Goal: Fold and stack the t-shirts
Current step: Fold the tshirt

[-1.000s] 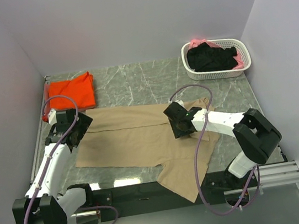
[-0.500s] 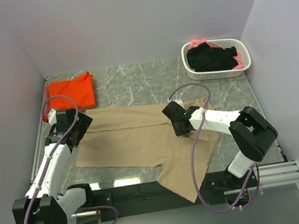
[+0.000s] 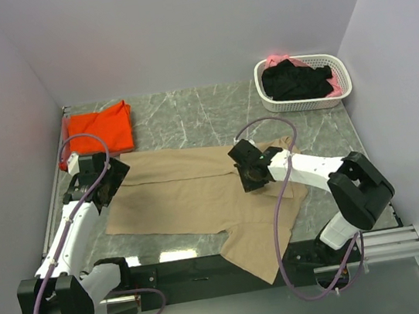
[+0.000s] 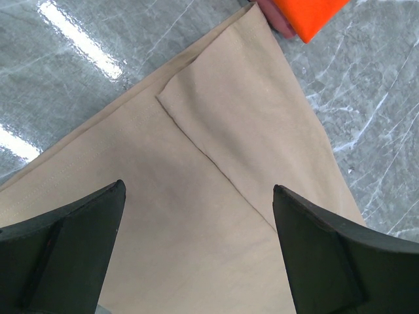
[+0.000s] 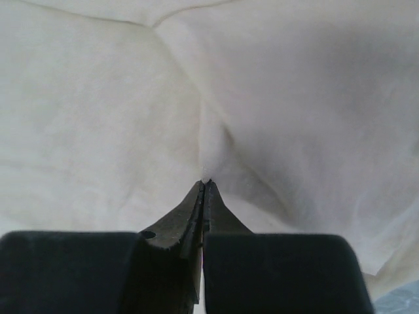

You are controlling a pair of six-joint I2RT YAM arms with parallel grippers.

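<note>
The orange t-shirt lies folded at the back left, and more shirts wait in the basket. The right gripper pinches the spread tan t-shirt mid-table. The left gripper is wide open.

tan t-shirt: spread flat, centre, far edge folded over | orange t-shirt: folded, far-left corner | black t-shirts, pink t-shirt: heaped in basket

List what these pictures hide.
- Top view: garment count in the white slotted plastic basket; black and pink cloth heaped, too small.
- Left wrist view: bright orange t-shirt, cut by the top edge.
- Right wrist view: how many plain tan t-shirt layers the right gripper pinches; washed out.
</note>
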